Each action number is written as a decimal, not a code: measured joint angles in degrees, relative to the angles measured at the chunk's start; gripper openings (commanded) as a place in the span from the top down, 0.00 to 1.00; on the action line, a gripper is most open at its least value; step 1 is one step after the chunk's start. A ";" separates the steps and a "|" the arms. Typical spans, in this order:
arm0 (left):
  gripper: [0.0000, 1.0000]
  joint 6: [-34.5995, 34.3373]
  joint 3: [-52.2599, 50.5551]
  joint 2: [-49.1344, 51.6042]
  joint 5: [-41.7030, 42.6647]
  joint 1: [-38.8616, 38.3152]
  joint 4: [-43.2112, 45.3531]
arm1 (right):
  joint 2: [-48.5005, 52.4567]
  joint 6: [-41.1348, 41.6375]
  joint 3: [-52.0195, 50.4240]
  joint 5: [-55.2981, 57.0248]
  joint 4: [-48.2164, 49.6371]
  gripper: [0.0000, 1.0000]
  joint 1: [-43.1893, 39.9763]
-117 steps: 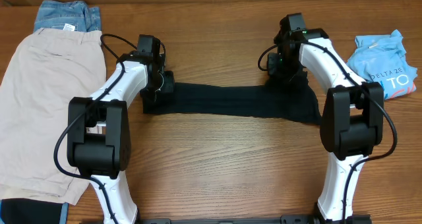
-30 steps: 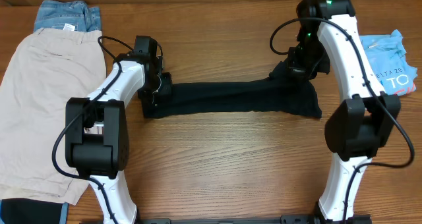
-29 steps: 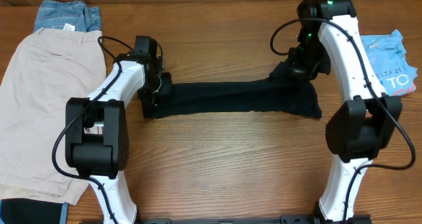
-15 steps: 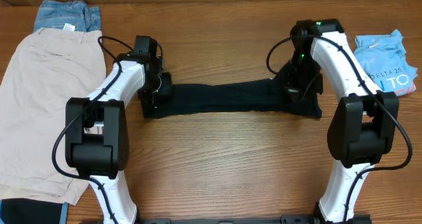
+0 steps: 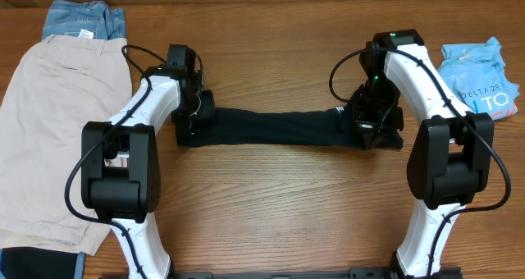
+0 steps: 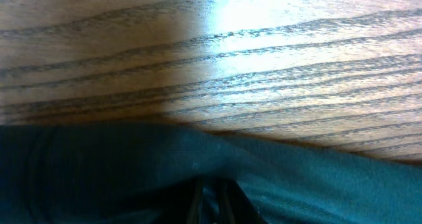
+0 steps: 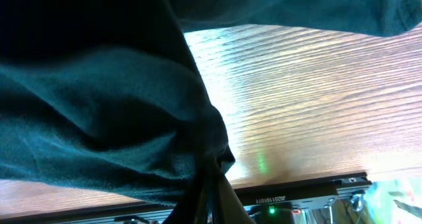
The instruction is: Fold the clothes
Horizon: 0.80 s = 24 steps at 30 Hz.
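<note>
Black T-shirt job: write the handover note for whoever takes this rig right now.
Left gripper: shut on the left end of the black T-shirt.
Right gripper: shut on its right end.
The shirt lies as a narrow band across the table, stretched between the two grippers.
Beige shorts lie spread at the left edge, over the blue denim at the far left corner. The light-blue tee lies crumpled at far right.
Done: the shirt is gathered lengthwise.
Left: finish folding it, then probably the other garments.
</note>
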 measured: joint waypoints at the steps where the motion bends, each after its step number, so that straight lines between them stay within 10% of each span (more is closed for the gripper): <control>1: 0.86 0.00 0.00 0.00 0.00 0.00 0.00 | 0.00 -0.11 0.00 -0.02 0.33 0.95 0.00; 13: 0.86 0.00 0.00 0.00 0.00 0.00 0.00 | 0.00 -0.76 -0.17 0.04 27.12 0.95 0.00; 24: 0.86 0.00 0.00 0.00 0.00 0.00 -0.02 | 0.00 -0.94 -0.17 2.32 32.54 0.86 -0.02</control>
